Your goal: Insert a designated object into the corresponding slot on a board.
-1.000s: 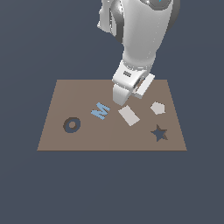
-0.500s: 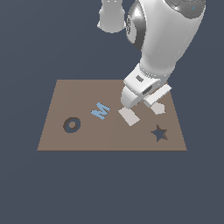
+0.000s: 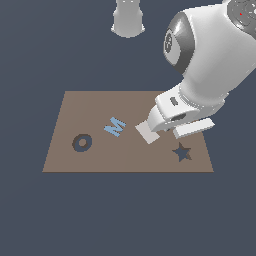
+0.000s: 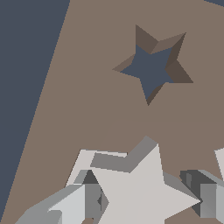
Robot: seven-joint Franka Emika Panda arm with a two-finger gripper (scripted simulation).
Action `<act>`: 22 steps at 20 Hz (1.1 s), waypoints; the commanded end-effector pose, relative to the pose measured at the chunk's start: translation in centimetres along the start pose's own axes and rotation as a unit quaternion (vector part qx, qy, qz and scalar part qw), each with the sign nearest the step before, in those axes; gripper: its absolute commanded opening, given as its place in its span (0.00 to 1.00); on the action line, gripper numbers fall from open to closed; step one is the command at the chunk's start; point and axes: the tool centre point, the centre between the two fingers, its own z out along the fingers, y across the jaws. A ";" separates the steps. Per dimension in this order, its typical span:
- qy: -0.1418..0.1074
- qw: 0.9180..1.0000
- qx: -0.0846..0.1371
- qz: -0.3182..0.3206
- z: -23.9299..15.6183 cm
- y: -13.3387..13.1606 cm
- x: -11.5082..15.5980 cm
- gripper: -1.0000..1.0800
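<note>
Gripper [image 4: 146, 201] clamped on white star piece [image 4: 140, 188], fingers [image 4: 87, 199] either side. Piece hangs just above brown board [image 4: 87, 100]. Star-shaped slot [image 4: 151, 68] lies further ahead, apart from piece. Blue M [image 3: 115, 126] & dark ring [image 3: 82, 143] well beyond.

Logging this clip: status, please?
Gripper shut on white star, low over board. Star slot empty, unobstructed. Insertion not yet done.
</note>
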 end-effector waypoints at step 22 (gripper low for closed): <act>-0.001 0.971 -0.001 0.238 -0.2 1.7 8.1 0.00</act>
